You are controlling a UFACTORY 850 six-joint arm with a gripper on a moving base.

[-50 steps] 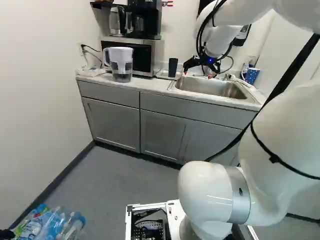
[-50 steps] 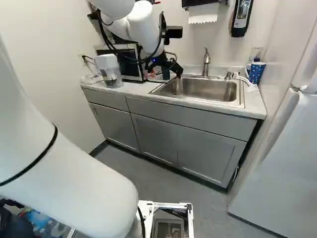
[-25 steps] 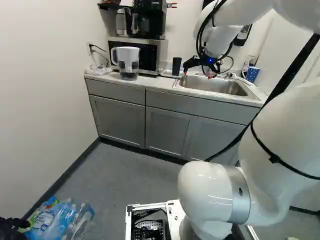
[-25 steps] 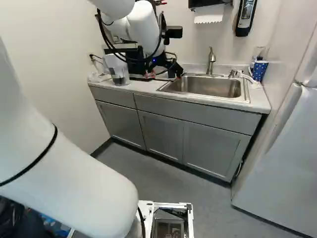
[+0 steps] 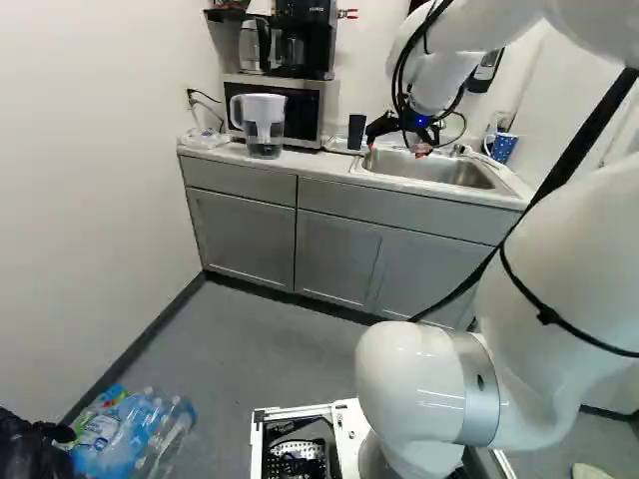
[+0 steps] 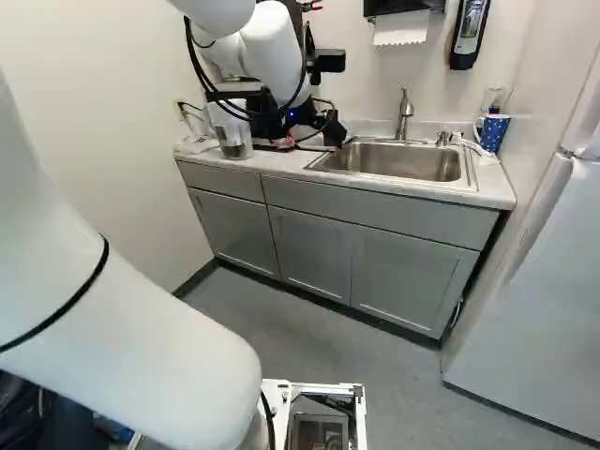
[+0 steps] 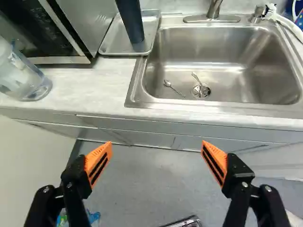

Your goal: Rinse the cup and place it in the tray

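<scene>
On the floor at the near left, against the left wall, a black bag beside a heap of plastic bottles. Past them, at the left end of the worktop, a clear pitcher with a white handle, standing just in front of the microwave; on top of that, a coffee maker. Right of the microwave, a shallow metal tray, with the dark cup standing upright in it. Next along, near the left part of the sink in the left base view, the end effector, with fingers spread wide, well apart from the cup in the wrist view. Down in the sink, a spoon to the left of the drain and a second utensil reaching to the drain. Behind the sink, the faucet. At the far right corner, a blue dotted mug; nearer, at the right, a white fridge.
</scene>
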